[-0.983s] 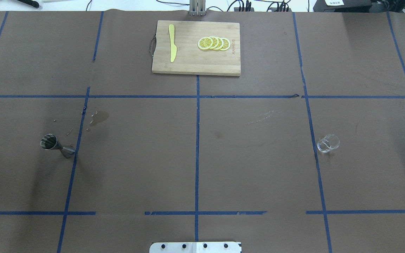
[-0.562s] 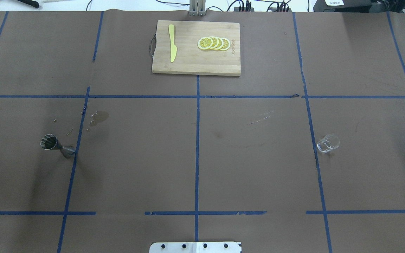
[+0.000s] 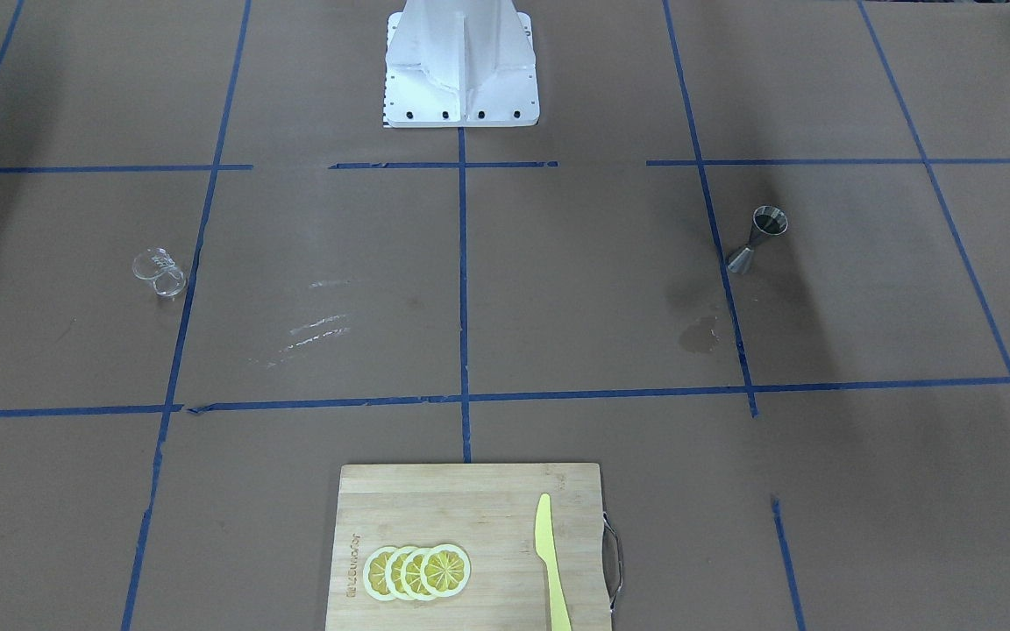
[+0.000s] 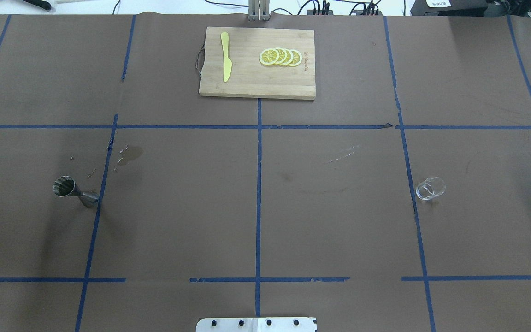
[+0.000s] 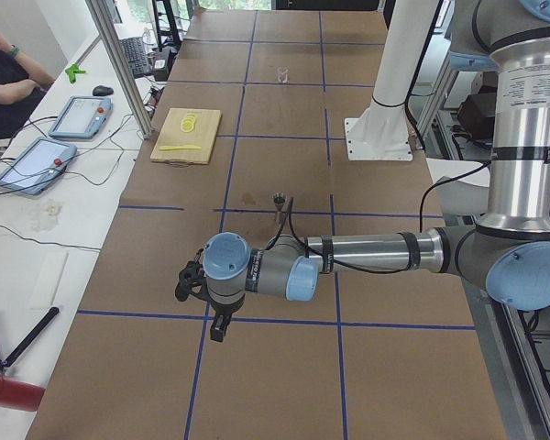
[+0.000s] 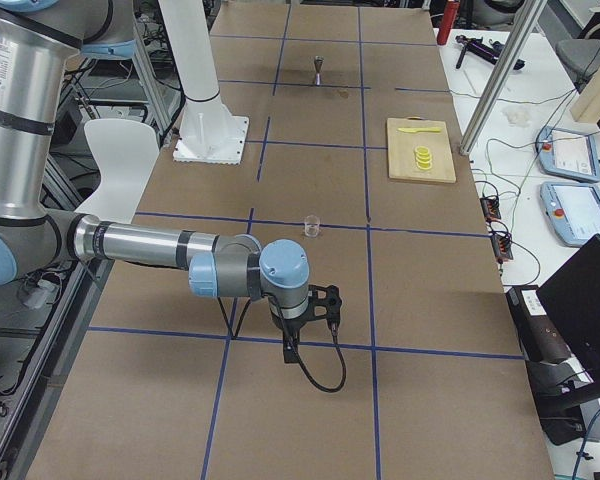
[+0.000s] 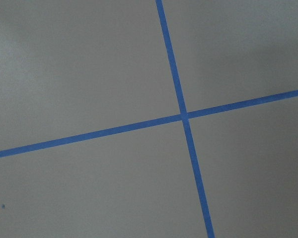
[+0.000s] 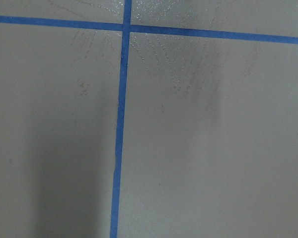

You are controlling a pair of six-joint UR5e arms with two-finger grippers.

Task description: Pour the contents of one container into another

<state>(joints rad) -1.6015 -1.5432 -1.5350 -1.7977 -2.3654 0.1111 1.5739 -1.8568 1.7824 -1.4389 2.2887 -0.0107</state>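
Standing upright on the brown-papered table (image 4: 339, 221), the clear cup (image 4: 430, 188) sits on the robot's right side, just beside a blue tape line (image 4: 408, 184). It is well apart from the steel jigger (image 4: 74, 191), which stands on the robot's left side with its foot touching another tape line. A wet stain (image 4: 132, 154) marks the paper near the jigger, toward the far edge. Neither gripper touches either vessel. The left gripper (image 5: 191, 280) hangs over bare paper at the table's left end, away from the jigger, and the right gripper (image 6: 325, 303) hangs over bare paper near the right end, short of the cup. Both show only in the side views, so I cannot tell how their jaws stand. Each wrist camera sees only paper and crossing tape. At the far middle lies a wooden cutting board (image 4: 247, 87) bearing a yellow knife (image 4: 226, 56) and overlapping lemon slices (image 4: 280, 57).
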